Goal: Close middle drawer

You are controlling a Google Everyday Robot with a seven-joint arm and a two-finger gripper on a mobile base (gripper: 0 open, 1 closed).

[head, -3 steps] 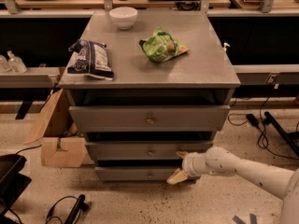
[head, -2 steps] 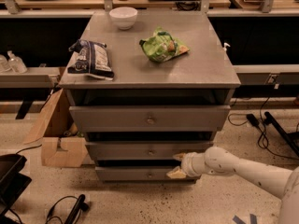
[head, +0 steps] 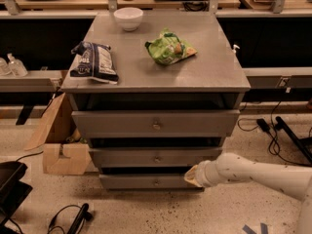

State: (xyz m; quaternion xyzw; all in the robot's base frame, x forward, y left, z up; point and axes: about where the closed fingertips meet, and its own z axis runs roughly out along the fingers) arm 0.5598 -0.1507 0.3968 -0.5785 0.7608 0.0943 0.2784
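The middle drawer (head: 126, 158) is a grey front panel with a small round knob, between the wider top drawer (head: 117, 124) and the narrower bottom drawer (head: 131, 182) of a grey metal cabinet. It stands out only a little from the cabinet, with a dark gap above it. My gripper (head: 193, 175), at the end of a white arm (head: 258, 172) reaching in from the right, sits low against the cabinet front, just under the middle drawer's right end and at the right end of the bottom drawer.
On the cabinet top (head: 204, 69) lie a white bowl (head: 128, 18), a dark snack bag (head: 94, 61) and a green chip bag (head: 169, 48). A cardboard box (head: 61, 150) stands at the left. Cables (head: 273, 130) lie on the floor at the right, and a black object (head: 10, 189) at the lower left.
My gripper has shifted slightly up and to the right. The drawers have not visibly moved.
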